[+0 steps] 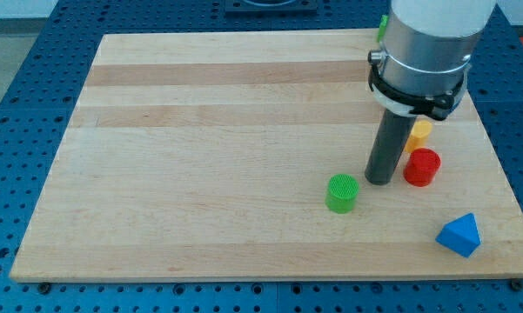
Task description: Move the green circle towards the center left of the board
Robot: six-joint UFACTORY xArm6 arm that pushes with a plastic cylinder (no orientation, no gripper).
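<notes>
The green circle (342,192) is a short green cylinder on the wooden board (200,130), right of the board's middle and towards the view's bottom. My tip (381,181) is the lower end of a dark rod that rests on the board just to the right of the green circle, with a small gap between them. A red cylinder (422,167) stands just right of the rod.
A yellow block (419,132) sits behind the red cylinder, partly hidden by the arm. A blue triangular block (459,235) lies near the board's lower right corner. A green piece (383,26) peeks out at the top edge beside the arm's body.
</notes>
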